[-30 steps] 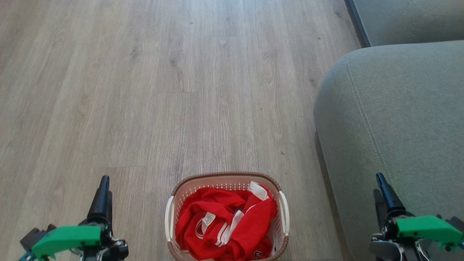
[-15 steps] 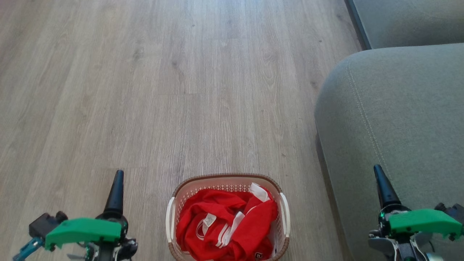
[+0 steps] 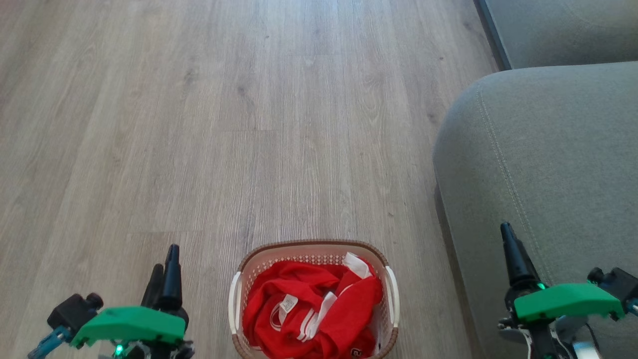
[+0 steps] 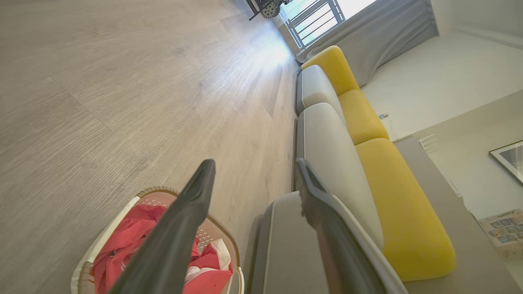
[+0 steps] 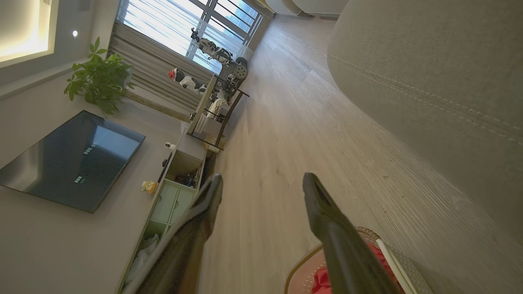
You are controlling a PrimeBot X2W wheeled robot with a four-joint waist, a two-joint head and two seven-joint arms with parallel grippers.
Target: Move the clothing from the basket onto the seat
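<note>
Lying crumpled in the basket [image 3: 313, 244], the red clothing [image 3: 311, 311] forms one tangled heap, with white stripes and a small white label [image 3: 286, 301] showing among the folds; none of it is on the seat yet. The nearest part of the heap is cut off by the bottom edge of the head view, so how the garments interlock there cannot be told. The likeliest trouble is that tangle: a pinch on one fold may haul both garments up together, or lift one while the other trails, catches on the brown rim and drags. The fabric looks thin and slippery, so a shallow pinch on a single layer could slide free halfway across and drop it on the wooden floor [image 3: 249, 124] between the basket and the grey sofa seat [image 3: 548, 149], which stands just to the basket's right. The basket looks light and stands loose on the floor; a finger pushed too deep could hook a perforation or a side handle [image 3: 233, 299] and tip or lift the whole thing. The left gripper [image 4: 255, 163] hovers beside the basket's left side, fingers spread and holding nothing. The right gripper [image 5: 262, 176] hovers over the seat's edge, also spread and empty, and swinging it inward low could scrape the upholstery or knock the basket.
</note>
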